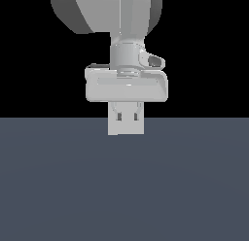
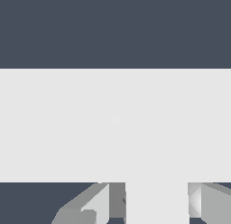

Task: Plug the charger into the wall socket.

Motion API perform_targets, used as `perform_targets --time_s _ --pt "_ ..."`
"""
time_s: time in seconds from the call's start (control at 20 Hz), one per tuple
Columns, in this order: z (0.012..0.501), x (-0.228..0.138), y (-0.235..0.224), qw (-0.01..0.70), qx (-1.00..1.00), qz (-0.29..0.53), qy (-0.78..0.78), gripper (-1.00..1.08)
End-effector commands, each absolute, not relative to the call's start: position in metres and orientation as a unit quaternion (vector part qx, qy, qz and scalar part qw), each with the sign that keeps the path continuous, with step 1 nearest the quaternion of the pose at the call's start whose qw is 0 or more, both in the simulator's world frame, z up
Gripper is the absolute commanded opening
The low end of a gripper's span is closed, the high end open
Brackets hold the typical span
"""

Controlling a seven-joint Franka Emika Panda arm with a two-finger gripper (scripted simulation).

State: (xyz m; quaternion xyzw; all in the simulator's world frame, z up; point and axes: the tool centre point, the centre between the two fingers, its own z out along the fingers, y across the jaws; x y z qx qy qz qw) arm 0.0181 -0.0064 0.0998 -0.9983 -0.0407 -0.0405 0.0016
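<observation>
In the wrist view the charger (image 2: pixel 157 198), a plain white block, sits between my gripper's (image 2: pixel 156 215) fingers (image 2: pixel 97 204), which press on both of its sides. Its far end meets a broad white surface (image 2: pixel 115 123) that crosses the whole picture, which I take to be the wall socket. I see no seam between them and the socket's holes are hidden. In the exterior view my gripper (image 1: pixel 127 117) points straight down, and a white square (image 1: pixel 126 129) hangs above the floor behind its fingers. I cannot tell the charger apart from it there.
A flat dark blue-grey floor (image 1: pixel 124 186) fills the lower half of the exterior view, with black beyond it. The same floor (image 2: pixel 115 29) shows past the white surface in the wrist view. The arm's large grey links (image 1: pixel 112 11) hang above the hand.
</observation>
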Motion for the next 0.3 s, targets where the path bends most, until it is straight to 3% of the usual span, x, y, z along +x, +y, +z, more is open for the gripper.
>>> perform_targets --time_s 0.0,0.25 --pt "0.0999 0.0241 -0.006 0.002 -0.998 -0.041 -0.041 -1.0" --pt "0.1 0.0279 -0.0054 0.002 -0.998 -0.041 -0.041 -1.0"
